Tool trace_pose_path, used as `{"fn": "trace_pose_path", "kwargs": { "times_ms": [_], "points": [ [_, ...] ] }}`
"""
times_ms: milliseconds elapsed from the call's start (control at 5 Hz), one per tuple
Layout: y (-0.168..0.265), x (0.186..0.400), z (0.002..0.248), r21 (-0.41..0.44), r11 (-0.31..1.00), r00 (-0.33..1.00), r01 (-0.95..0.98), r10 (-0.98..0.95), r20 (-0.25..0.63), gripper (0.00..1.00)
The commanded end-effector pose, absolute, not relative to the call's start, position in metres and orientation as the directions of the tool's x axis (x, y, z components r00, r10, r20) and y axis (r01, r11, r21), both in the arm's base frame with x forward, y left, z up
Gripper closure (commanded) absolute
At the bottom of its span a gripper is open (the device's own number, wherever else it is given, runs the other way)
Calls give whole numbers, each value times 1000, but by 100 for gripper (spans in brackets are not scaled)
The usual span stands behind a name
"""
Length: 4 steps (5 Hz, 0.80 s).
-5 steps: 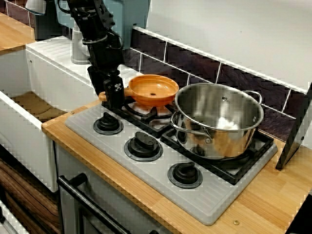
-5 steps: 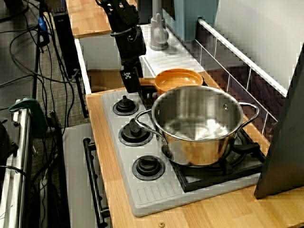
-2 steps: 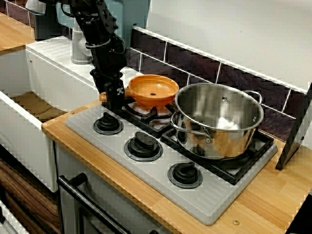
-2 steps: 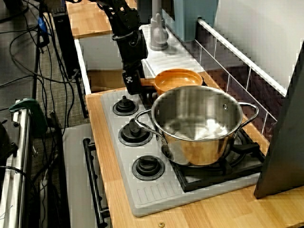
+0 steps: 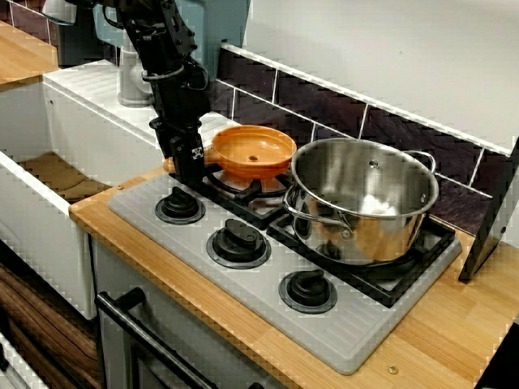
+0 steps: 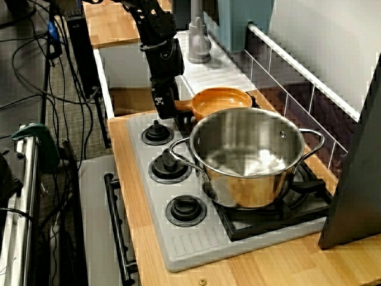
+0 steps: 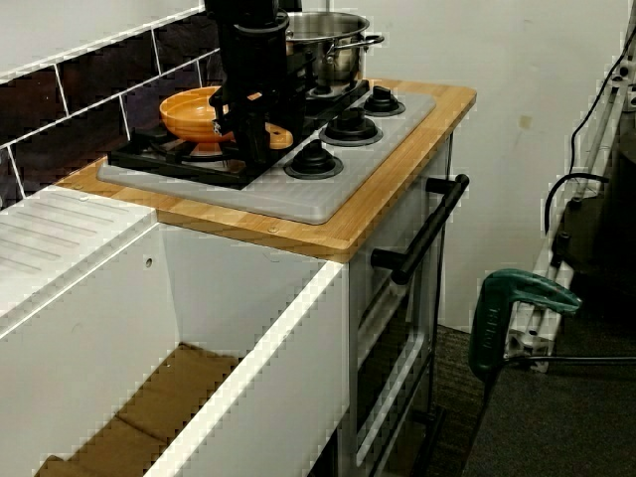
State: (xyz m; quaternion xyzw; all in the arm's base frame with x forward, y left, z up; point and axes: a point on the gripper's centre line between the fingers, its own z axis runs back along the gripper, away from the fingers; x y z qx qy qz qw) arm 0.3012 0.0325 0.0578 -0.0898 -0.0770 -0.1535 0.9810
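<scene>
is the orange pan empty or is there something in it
Empty: the orange pan shows a bare bottom in the view from the front, with nothing lying inside.

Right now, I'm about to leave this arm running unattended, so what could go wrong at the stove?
1. The pincer seems to grip the orange pan only by its handle, so the pan could tilt or slip.
2. The pan's rim sits close to the steel pot; a swing that way could knock it.
3. The black grate under the pan could snag it if dragged.
</scene>
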Motion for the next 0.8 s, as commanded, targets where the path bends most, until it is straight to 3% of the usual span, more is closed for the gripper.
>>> {"fn": "trace_pose_path", "kwargs": {
  "times_ms": [0,200,600],
  "points": [
    [25,296,123,-184,906,907,380,-327,264,100],
    [16,293,144,-200,895,900,399,-341,271,100],
    [-8,298,165,-48,915,868,401,-363,338,100]
  ]
}}
